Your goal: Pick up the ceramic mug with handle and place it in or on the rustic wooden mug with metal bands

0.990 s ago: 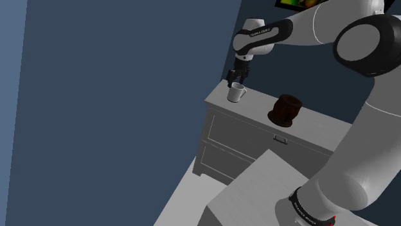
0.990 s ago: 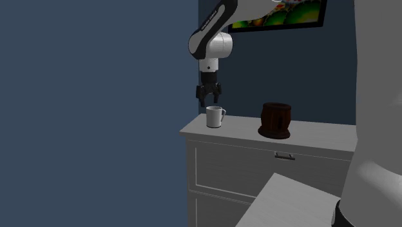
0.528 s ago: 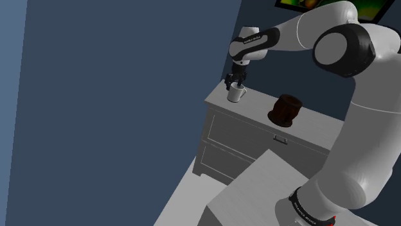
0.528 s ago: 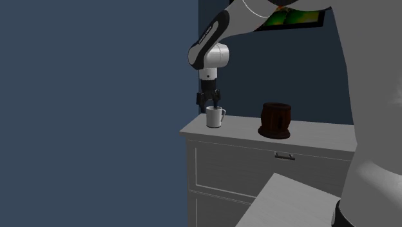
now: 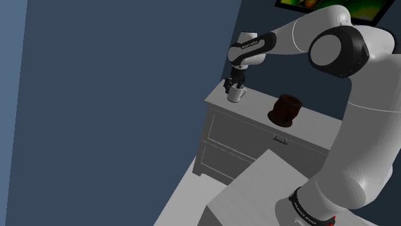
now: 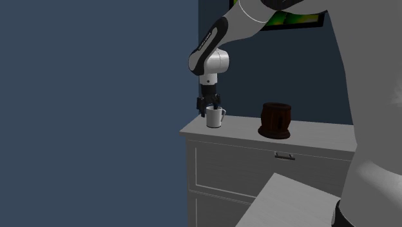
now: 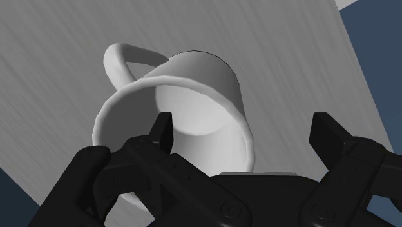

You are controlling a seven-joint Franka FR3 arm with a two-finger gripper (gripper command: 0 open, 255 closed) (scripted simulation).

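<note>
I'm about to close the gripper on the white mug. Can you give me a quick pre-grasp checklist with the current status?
1. Gripper open: ok, its fingers stand apart.
2. Fingers straddle the white mug's wall: ok, one is inside the rim and the other outside.
3. Handle out of the closing path: ok, it sits away from the pinched wall.
4. White mug upright on the cabinet top: ok.
5. Fingers low enough past the rim for a firm pinch: cannot tell.
6. Dark brown mug upright and apart from the white mug: ok.
</note>
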